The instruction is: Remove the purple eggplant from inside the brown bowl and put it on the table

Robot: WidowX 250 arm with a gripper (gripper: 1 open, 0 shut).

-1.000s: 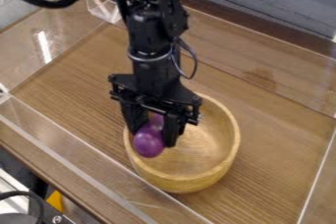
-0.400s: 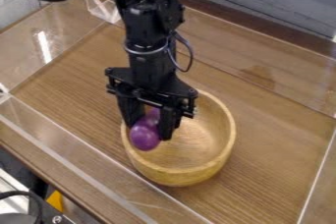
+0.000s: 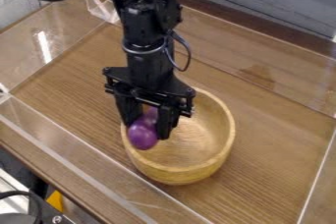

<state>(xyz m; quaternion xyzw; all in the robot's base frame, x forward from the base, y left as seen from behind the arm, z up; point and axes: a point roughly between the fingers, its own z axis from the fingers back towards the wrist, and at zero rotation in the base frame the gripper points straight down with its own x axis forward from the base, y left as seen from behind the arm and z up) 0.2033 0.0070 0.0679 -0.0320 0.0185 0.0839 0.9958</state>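
The purple eggplant [image 3: 141, 135] hangs between the fingers of my gripper [image 3: 148, 128], which is shut on it. It is lifted just above the left inner side of the brown bowl [image 3: 210, 154], near the rim. The bowl is round, light wood, and sits on the table [image 3: 79, 81] at the front centre. My black arm comes down from the top of the view onto the eggplant. The stem cap of the eggplant is hidden by the fingers.
Clear acrylic walls [image 3: 53, 159] border the table on the left, front and back. Bare wood-grain tabletop lies to the left [image 3: 66, 90] and right [image 3: 282, 120] of the bowl. Cables run along my arm near the top.
My gripper has risen slightly and shifted a little left with the eggplant, lifting it off the bowl's floor. In the last half second nothing visibly moves.
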